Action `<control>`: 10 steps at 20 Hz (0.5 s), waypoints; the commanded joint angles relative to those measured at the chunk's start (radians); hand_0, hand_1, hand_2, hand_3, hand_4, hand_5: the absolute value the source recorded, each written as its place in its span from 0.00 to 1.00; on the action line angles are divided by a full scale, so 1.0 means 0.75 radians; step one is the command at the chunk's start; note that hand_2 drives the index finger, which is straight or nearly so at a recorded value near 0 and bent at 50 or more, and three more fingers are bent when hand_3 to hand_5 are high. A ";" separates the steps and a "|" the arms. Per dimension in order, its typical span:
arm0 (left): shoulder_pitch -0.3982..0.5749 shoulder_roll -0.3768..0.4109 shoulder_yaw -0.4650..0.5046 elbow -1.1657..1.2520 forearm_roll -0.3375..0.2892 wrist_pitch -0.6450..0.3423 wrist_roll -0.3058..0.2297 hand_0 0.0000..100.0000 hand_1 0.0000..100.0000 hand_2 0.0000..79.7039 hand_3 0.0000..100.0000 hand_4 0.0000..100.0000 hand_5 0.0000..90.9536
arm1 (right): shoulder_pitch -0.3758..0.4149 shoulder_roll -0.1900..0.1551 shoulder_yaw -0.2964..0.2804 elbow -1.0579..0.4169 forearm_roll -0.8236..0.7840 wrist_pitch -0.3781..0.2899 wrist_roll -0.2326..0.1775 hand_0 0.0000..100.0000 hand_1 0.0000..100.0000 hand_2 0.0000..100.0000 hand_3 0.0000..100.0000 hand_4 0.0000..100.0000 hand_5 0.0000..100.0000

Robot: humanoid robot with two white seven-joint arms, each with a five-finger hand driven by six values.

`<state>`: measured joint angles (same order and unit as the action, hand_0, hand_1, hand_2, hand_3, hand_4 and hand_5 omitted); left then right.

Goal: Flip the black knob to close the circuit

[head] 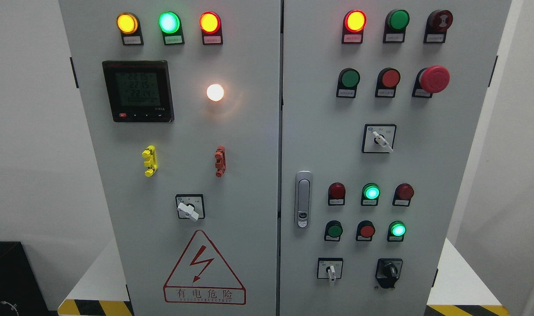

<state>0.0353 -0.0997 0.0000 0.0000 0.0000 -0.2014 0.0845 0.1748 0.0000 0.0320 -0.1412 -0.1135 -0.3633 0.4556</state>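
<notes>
Facing the grey metal cabinet (249, 175), we see the black rotary knob (388, 272) low on its right door, right of a white-handled selector switch (330, 270); neither robot hand shows.

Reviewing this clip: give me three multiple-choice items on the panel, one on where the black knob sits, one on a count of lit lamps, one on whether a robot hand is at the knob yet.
1. Where is the black knob?
A. Upper left door
B. Lower right of the right door
C. Beside the meter

2. How many lamps glow green?
A. One
B. Three
C. Five

3. Is a hand on the black knob?
A. Left hand grips it
B. Right hand grips it
C. No hand is in view

Answers:
1 B, it sits at the bottom, right of a white selector switch.
2 B, one top left, two on the lower right door.
3 C, the knob stands untouched.
</notes>
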 commanded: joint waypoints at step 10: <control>0.000 0.000 -0.027 0.029 -0.029 0.001 0.000 0.00 0.00 0.00 0.00 0.00 0.00 | 0.002 0.025 0.008 -0.012 0.000 -0.008 0.002 0.05 0.20 0.00 0.00 0.00 0.00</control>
<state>0.0353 -0.0997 0.0000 0.0000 0.0000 -0.2014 0.0852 0.1760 0.0000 0.0350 -0.1420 -0.1135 -0.3693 0.4617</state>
